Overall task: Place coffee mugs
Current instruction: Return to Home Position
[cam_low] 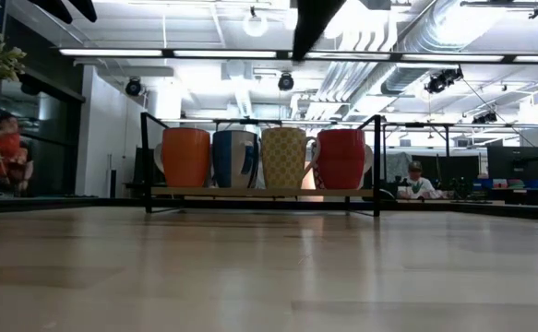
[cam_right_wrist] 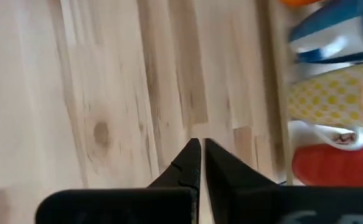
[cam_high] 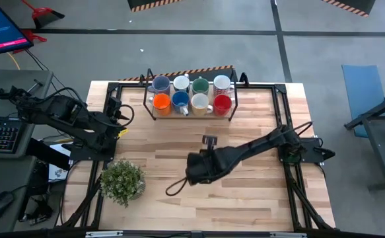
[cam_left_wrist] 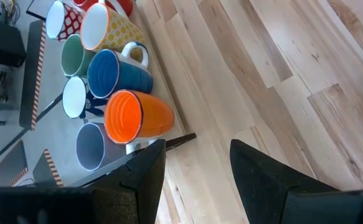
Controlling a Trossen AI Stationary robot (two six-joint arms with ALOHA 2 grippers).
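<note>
Rear mugs [cam_high: 200, 84] — hi view, not low

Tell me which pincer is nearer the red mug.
Right. The right pincer is in front of the red mug; the left pincer waits past the rack's opposite end, by the orange mug.

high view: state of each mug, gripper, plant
orange ceramic mug: upright, on black rack
blue ceramic mug: upright, racked
cream ceramic mug: upright, racked
red ceramic mug: upright, racked
grey-blue ceramic mug: upright, racked
white ceramic mug: upright, racked
green ceramic mug: upright, racked
red-patterned white mug: upright, racked
left gripper: open, empty
right gripper: shut, empty
potted green plant: upright
</note>
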